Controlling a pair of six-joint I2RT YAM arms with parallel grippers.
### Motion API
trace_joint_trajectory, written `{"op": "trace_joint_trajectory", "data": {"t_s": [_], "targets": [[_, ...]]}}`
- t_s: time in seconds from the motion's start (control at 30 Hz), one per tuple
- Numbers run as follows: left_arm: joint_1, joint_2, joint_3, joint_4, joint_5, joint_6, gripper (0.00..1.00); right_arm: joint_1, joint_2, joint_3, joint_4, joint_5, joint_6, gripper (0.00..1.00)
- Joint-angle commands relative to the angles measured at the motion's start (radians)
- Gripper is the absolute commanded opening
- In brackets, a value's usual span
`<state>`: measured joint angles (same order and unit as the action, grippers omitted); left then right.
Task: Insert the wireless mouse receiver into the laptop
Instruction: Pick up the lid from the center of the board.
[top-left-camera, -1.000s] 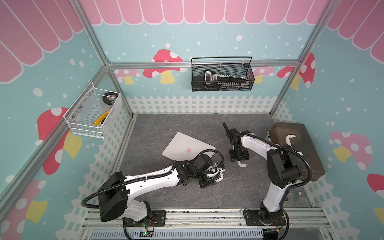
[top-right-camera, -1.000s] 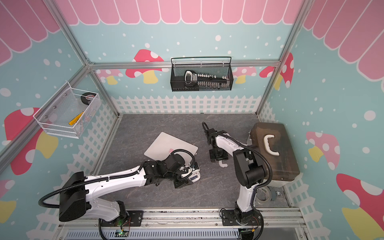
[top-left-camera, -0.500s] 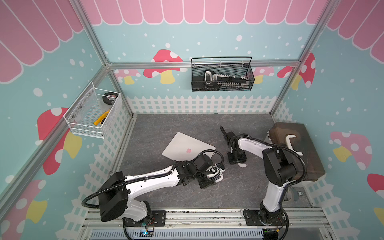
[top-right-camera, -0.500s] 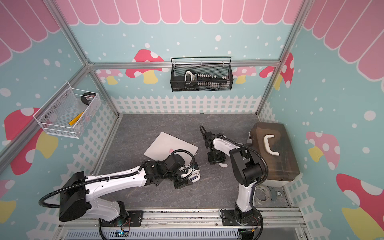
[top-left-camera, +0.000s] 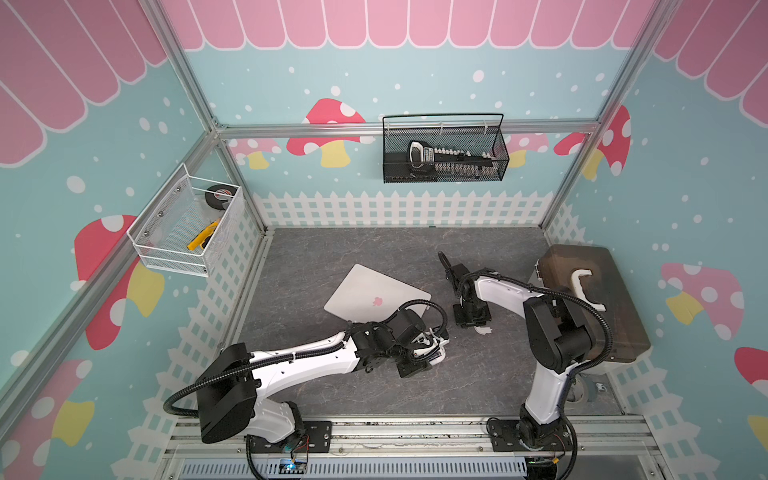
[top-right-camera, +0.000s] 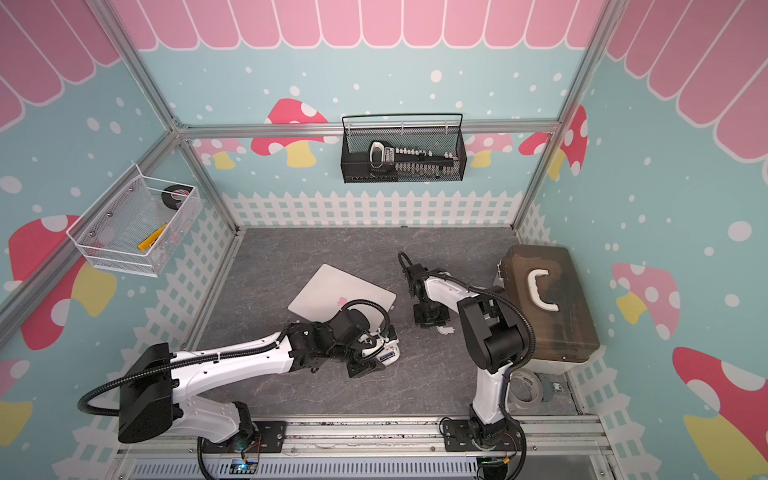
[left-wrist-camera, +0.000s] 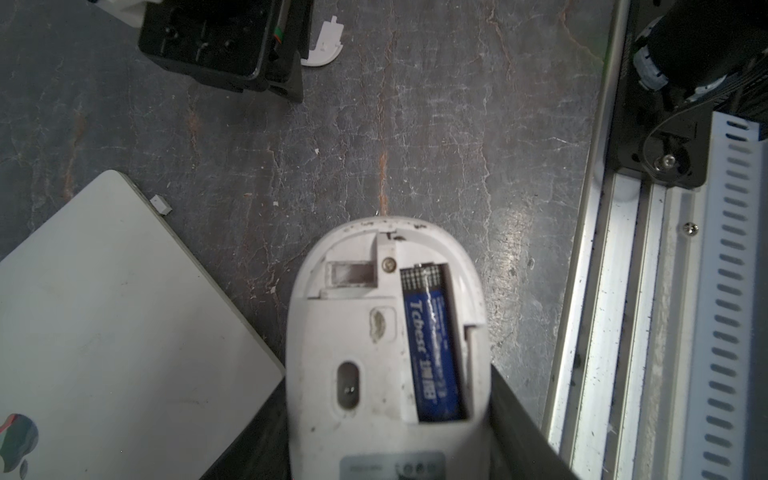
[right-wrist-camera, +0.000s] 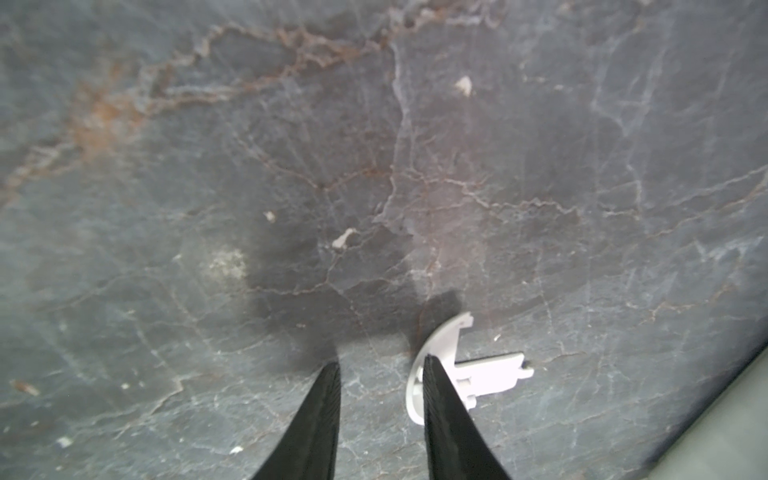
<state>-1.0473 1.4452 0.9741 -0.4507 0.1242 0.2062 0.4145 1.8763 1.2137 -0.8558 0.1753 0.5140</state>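
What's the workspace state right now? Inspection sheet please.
Surface: grey marbled tabletop, pale flecks.
Job's things: closed laptop flat; wireless mouse receiver at its edge, seating unclear.
Clutter: white battery cover on tabletop; brown box.
End effectors: left end effector shut on upturned mouse, blue battery exposed; right end effector open, empty, beside cover.
Cables: black conduit loops by laptop corner.
Surroundings: black wire basket, white mesh basket on walls.

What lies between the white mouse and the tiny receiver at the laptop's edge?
Nothing but bare grey tabletop, as the left wrist view shows, between mouse and receiver at the laptop edge.
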Motion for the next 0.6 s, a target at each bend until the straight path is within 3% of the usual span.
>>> {"op": "trace_joint_trajectory", "data": {"t_s": [0.0, 0.57], "targets": [[0.004, -0.004, -0.009, 0.018, -0.008, 0.021, 0.24, 0.002, 0.046, -0.05, 0.03, 0.015, 0.017, 0.3], [0.005, -0.006, -0.008, 0.02, -0.018, 0.012, 0.24, 0.002, -0.083, -0.06, 0.036, -0.026, -0.017, 0.06]]}}
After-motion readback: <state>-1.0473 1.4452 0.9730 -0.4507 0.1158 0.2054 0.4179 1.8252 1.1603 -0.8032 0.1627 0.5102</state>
